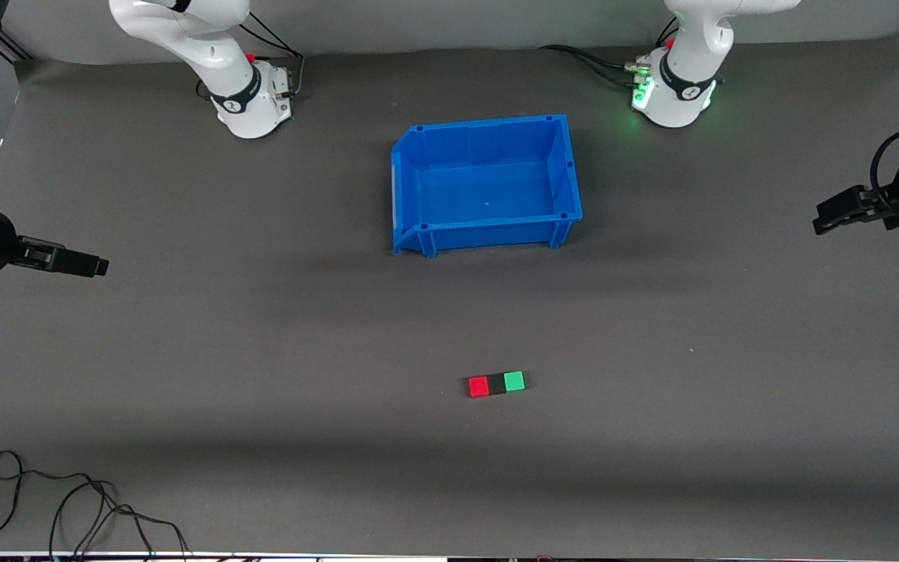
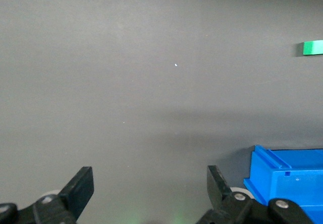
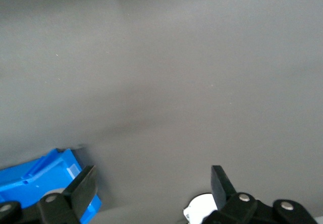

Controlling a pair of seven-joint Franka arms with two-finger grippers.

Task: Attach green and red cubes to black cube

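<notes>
Left gripper (image 2: 149,188): still moving slowly at the left arm's end of the table, over bare mat, fingers spread apart with nothing between.
Right gripper (image 3: 154,186): still moving at the right arm's end of the table, over bare mat, fingers also spread apart and empty.
Blue bin (image 1: 410,160): open plastic bin, empty inside, between the two arm bases and farther from the front camera than the cubes.
Black cube (image 1: 496,384): on the grey mat (image 1: 262,351), in the middle of a short row, nearer to the front camera than the bin, well apart from both grippers.
Red cube (image 1: 479,386): touching the black cube on the side toward the right arm's end.
Green cube (image 1: 513,381): touching the black cube on the side toward the left arm's end; also seen at the edge of the left wrist view.
Cables (image 1: 67,507): loose black loops lying on the mat, close to the front camera.
Progress: judged complete, as both coloured cubes sit flush against the black one in one line; nothing seems left except keeping the arms away.
Writing: no readable brand or label on cubes or bin; small marks on the arm bases too small to read.
</notes>
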